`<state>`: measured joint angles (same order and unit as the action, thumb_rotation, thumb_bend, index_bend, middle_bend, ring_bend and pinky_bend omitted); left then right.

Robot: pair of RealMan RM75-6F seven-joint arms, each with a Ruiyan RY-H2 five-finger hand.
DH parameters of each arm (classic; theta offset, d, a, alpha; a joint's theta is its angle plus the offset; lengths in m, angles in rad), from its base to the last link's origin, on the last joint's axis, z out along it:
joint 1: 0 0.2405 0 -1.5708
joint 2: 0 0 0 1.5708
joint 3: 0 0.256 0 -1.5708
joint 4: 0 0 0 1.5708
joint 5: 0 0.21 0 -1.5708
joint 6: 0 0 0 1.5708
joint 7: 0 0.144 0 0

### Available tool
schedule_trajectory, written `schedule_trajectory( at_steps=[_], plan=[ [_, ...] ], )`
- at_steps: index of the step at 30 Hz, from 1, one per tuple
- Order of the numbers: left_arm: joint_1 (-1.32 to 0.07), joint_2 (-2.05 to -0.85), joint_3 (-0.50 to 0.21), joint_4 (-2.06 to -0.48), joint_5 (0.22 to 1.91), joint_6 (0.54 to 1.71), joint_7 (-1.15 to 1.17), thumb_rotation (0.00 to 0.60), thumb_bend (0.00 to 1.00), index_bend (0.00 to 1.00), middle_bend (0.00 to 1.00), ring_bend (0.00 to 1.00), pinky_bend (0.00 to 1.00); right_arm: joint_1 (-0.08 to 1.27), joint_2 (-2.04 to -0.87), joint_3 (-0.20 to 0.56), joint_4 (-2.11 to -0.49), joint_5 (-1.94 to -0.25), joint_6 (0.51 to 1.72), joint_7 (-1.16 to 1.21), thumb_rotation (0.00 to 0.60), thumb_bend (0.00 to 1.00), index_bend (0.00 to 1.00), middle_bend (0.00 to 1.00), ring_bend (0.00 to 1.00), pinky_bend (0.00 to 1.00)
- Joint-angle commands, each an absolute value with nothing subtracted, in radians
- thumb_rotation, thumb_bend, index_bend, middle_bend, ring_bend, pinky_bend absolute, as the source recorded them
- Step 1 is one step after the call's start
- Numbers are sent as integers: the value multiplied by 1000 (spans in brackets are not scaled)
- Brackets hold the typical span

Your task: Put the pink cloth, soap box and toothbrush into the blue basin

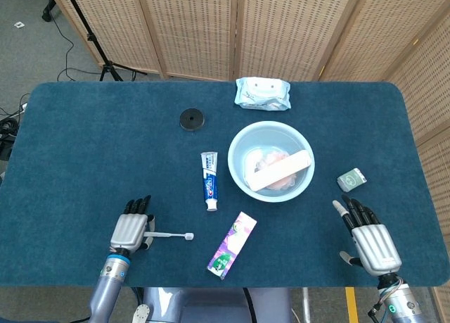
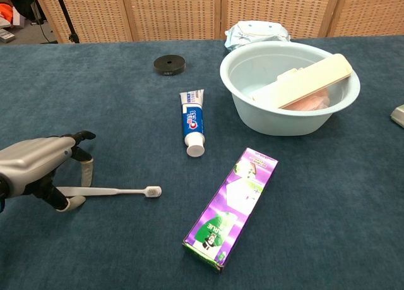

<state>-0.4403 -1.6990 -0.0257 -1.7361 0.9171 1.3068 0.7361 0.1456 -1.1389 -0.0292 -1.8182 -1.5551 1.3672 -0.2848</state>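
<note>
My left hand (image 2: 38, 170) arches over the toothbrush (image 2: 107, 191) handle, left of the blue basin (image 1: 271, 161), fingers spread, nothing gripped. A shallow pinch could roll it away. My right hand (image 1: 370, 240) rests open.

Woven folding screens (image 1: 281, 27) stand behind the blue-carpeted table (image 1: 84, 147).

The tabletop (image 1: 84, 147) was deep teal-blue. The basin (image 1: 239, 141) was pale blue, holding a cream soap box (image 1: 281, 169) over a pink cloth (image 1: 270, 156). The toothbrush (image 2: 120, 191) was white — the carton (image 2: 230, 206) purple and green. A black disc (image 1: 191, 119) sat at eleven o'clock.
</note>
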Motion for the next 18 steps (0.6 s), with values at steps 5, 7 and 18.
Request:
schedule_trajectory(
  at_steps=[5, 7, 18],
  plan=[
    [-438, -1697, -28, -1729, 927, 1312, 738, 600, 365, 658, 0, 0, 0, 144, -1139, -29, -1820, -1554, 1364, -288, 600, 105, 53, 0, 0, 136],
    [-437, -1696, -29, -1726, 931, 1315, 738, 600, 367, 662, 0, 0, 0, 144, -1139, -29, -1820, -1553, 1363, -289, 600, 105, 53, 0, 0, 136],
    [-435, -1676, -57, -1721, 963, 1329, 713, 600, 382, 737, 0, 0, 0, 143, -1138, -30, -1825, -1556, 1358, -297, 600, 105, 53, 0, 0, 136]
  ],
)
